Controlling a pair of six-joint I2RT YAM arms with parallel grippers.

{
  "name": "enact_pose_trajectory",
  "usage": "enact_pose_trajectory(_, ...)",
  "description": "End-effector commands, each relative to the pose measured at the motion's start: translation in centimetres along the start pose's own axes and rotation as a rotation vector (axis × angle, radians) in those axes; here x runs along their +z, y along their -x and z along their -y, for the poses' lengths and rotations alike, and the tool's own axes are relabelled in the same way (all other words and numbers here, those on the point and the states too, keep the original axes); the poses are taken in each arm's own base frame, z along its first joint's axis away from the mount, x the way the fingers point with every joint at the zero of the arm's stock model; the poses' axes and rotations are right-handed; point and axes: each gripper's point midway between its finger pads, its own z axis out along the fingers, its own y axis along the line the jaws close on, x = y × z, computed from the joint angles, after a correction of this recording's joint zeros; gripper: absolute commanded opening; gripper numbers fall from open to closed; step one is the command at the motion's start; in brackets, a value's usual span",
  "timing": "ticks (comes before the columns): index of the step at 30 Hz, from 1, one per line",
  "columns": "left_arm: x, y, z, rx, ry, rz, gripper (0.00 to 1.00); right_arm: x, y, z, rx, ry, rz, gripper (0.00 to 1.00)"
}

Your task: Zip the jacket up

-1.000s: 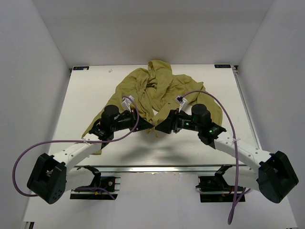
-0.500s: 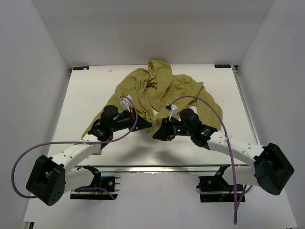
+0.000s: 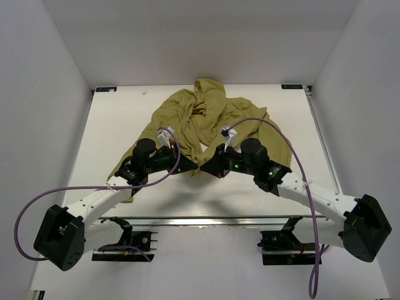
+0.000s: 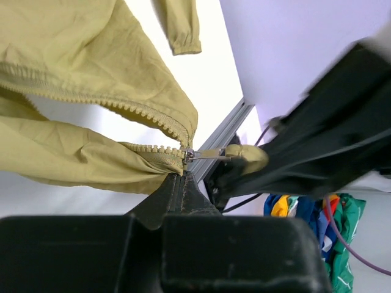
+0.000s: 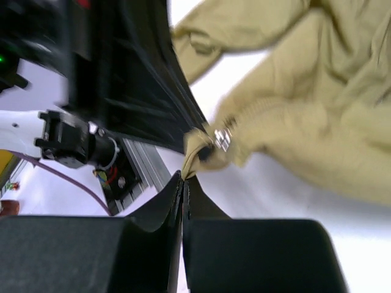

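While both arms reach in from the near edge of the white tabletop (image 3: 106, 125), the olive-yellow jacket (image 3: 209, 115) lies crumpled over its middle and far part, with one sleeve (image 3: 124, 172) trailing toward the near left. The left arm (image 3: 94, 199) and right arm (image 3: 319, 197) meet almost tip to tip at the garment's near edge, just in front of the heap.

The left jaws are pressed together on the jacket, pinching the fabric right beneath the bottom end of the zipper. The right jaws are closed too, nipping the zipper pull (image 4: 244, 156), an olive tab that hangs off the small metal slider (image 4: 188, 155).

The slider sits at the low end of the track. From it the two rows of zipper teeth (image 4: 122, 108) run apart, so the front lies open along the length that shows. A ribbed cuff (image 4: 183, 38) rests on the tabletop beyond them.

Purple cables (image 3: 37, 203) loop away from each arm. The right wrist view is blurred, though the slider glints just beside the closed tips.
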Motion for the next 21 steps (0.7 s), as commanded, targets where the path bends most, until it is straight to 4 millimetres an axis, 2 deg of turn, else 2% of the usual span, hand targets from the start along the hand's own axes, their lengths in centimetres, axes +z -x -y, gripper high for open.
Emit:
enact_pose_trajectory(1, -0.2, 0.0, 0.5, 0.039, 0.009, -0.022, 0.00, -0.7, 4.5, -2.5, -0.109, 0.042, 0.118, 0.00)
enact_pose_trajectory(9, -0.6, -1.8, 0.0, 0.102, 0.011, -0.141, 0.00, 1.0, 6.8, -1.5, -0.166, -0.027, 0.122, 0.00)
enact_pose_trajectory(10, -0.8, -2.2, -0.2, 0.093, 0.024, -0.167, 0.00, 1.6, 7.6, -1.0, -0.170, -0.059, 0.135, 0.00)
enact_pose_trajectory(12, -1.1, -3.0, -0.3, 0.094, 0.018, -0.203, 0.00, 2.2, 8.1, -0.3, -0.169, -0.091, 0.133, 0.00)
enact_pose_trajectory(13, -1.3, -3.4, -0.5, 0.081, 0.029, -0.221, 0.00, 3.1, 7.9, 0.6, -0.164, -0.120, 0.121, 0.00)
enact_pose_trajectory(14, -1.5, -3.7, -0.6, 0.077, 0.030, -0.229, 0.00, 3.4, 8.7, 0.6, -0.167, -0.131, 0.131, 0.00)
enact_pose_trajectory(16, -1.8, -4.2, -0.6, 0.066, 0.034, -0.247, 0.00, 4.6, 8.5, 2.1, -0.158, -0.184, 0.121, 0.00)
enact_pose_trajectory(17, -2.0, -4.4, -0.6, 0.064, 0.030, -0.252, 0.00, 4.9, 9.1, 2.3, -0.177, -0.194, 0.130, 0.00)
enact_pose_trajectory(19, -2.3, -4.9, -0.5, 0.050, 0.026, -0.271, 0.00, 5.5, 9.2, 3.6, -0.182, -0.243, 0.130, 0.00)
enact_pose_trajectory(21, -2.4, -5.4, -0.8, 0.033, 0.034, -0.288, 0.00, 5.9, 10.0, 3.8, -0.200, -0.254, 0.163, 0.00)
